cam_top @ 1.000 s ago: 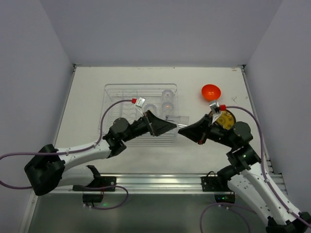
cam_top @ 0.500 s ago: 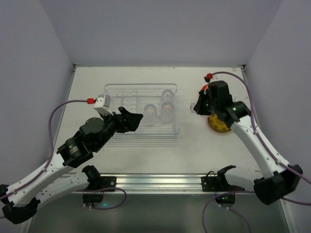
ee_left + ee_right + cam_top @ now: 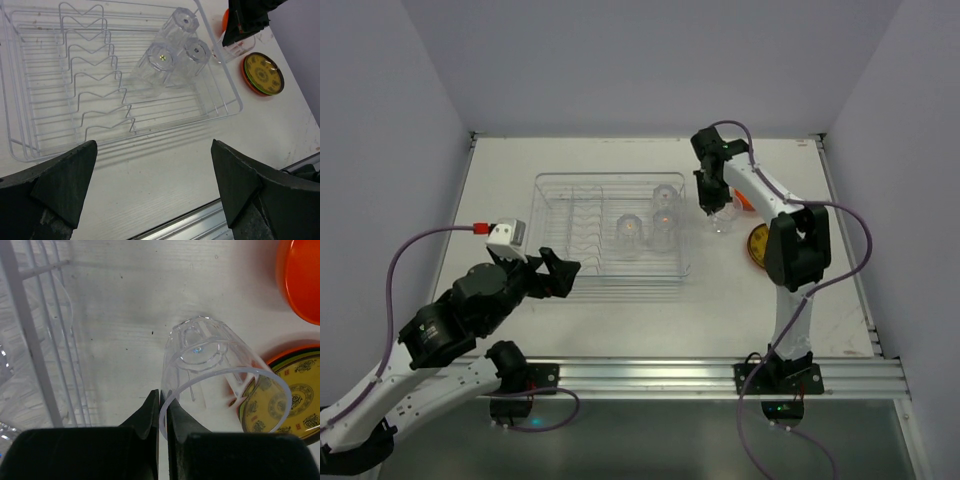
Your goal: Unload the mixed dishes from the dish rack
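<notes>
The left claw (image 3: 153,146) hangs wide open at the front of the dish rack (image 3: 560,190), holding nothing. The rack has no plates in it, but three glasses (image 3: 663,232) are left on its right side. Just past the rack, the right claw (image 3: 162,407) pinches the rim of a fourth glass (image 3: 210,365) over the surface (image 3: 620,310). The plates (image 3: 760,248) and the orange bowl (image 3: 302,280) are out already, so I think the job is more than half done.

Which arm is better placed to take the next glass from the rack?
Probably left: the left end effector is open, empty, facing the dish rack; the right end effector is shut on a glass.
</notes>
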You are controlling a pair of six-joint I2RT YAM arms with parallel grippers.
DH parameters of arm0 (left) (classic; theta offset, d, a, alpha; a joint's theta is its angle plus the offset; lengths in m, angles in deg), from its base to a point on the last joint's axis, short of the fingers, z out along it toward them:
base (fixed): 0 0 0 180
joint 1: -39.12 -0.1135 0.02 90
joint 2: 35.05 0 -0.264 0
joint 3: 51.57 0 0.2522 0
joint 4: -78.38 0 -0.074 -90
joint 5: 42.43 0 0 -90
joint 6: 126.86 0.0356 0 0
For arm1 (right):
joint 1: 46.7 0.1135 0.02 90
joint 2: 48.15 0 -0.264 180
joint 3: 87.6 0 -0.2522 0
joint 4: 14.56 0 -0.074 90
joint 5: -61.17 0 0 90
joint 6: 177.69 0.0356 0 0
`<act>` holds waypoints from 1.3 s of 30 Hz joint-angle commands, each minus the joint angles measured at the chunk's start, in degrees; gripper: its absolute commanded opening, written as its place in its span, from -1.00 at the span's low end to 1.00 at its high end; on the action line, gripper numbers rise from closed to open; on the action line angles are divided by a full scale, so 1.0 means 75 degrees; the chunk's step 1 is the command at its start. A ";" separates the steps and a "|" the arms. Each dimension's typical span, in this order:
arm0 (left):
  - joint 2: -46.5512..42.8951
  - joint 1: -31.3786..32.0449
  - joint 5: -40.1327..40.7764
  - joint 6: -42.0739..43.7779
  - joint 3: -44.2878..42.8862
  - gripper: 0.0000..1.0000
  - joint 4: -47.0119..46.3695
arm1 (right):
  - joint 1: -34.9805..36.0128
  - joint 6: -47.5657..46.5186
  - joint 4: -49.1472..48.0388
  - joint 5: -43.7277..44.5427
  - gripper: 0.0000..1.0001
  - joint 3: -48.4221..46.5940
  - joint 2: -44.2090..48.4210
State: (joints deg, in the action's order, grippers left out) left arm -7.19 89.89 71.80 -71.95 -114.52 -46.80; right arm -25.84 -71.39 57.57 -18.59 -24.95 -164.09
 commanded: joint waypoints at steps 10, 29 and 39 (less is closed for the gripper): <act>0.0211 0.0005 -0.0242 0.0530 -0.0016 1.00 -0.0013 | -0.0110 -0.0497 0.0362 -0.0087 -0.74 -0.0895 -0.0795; 0.5576 0.0005 0.0320 0.0859 -0.2545 1.00 -0.0692 | -0.0274 0.1025 -0.2713 -0.0132 0.98 0.4302 0.6699; 0.8904 -0.1001 -0.0499 0.0636 -0.4258 1.00 -0.1255 | -0.0297 0.1530 -0.3728 -0.1928 0.98 0.7776 0.9916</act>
State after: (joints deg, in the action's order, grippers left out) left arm 57.09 84.79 70.64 -67.38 -144.00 -52.57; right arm -28.02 -61.53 33.66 -27.69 30.50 -90.15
